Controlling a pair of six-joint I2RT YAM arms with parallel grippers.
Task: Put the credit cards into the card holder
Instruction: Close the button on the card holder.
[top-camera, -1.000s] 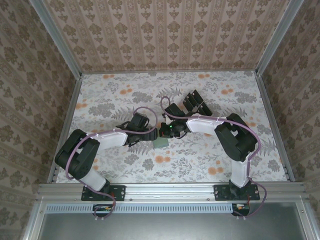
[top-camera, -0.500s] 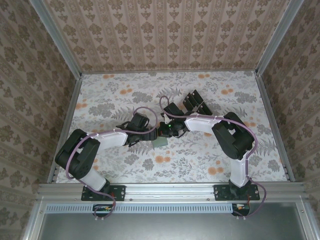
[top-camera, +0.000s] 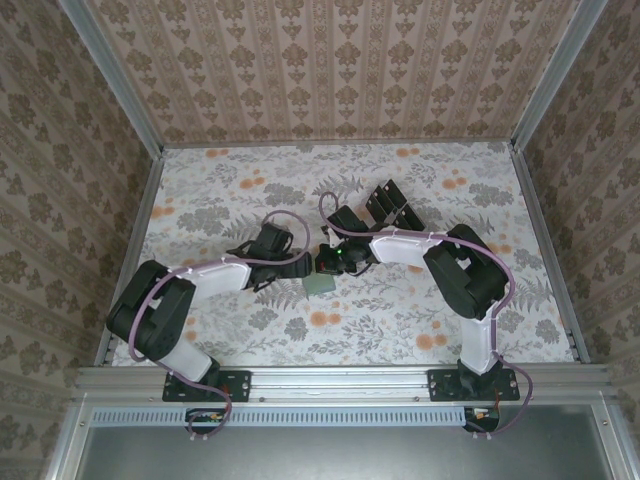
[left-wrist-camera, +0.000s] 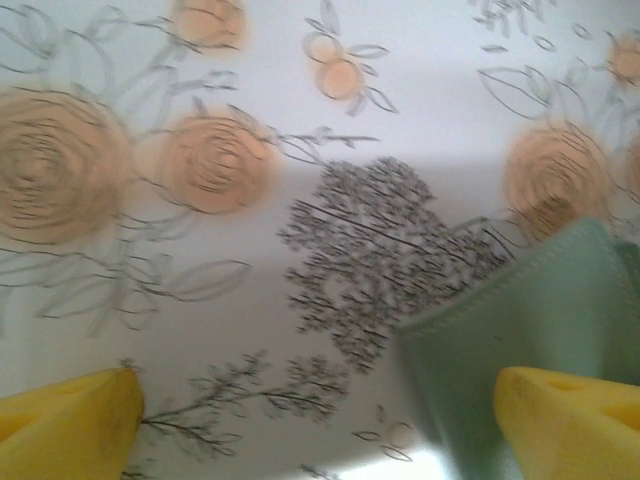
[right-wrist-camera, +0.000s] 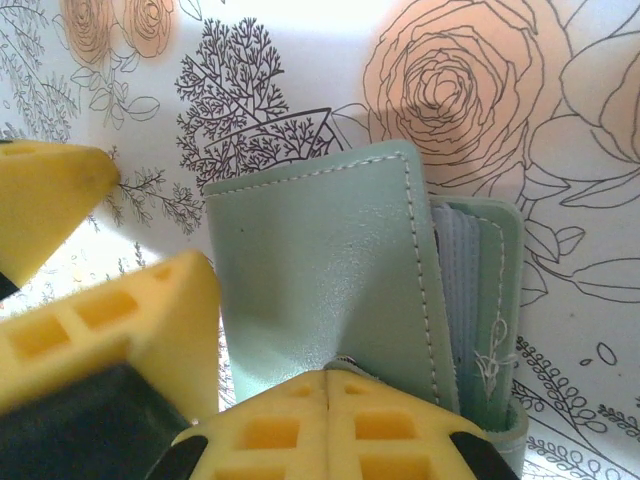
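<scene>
The sage-green card holder lies on the floral table, its flap lifted and ribbed inner pockets showing at the right. My right gripper is shut on the flap's near edge. My left gripper is open just left of the card holder, with one yellow fingertip over its corner. Its fingers also show in the right wrist view. From above, the two grippers, left and right, meet over the card holder. Several black credit cards lie behind the right arm.
The table is walled by metal rails at the left, right and back. Purple cables loop over both forearms.
The left gripper has drawn back a little to the left, so more of the card holder shows from above. The right gripper shifted slightly left and still holds the flap.
</scene>
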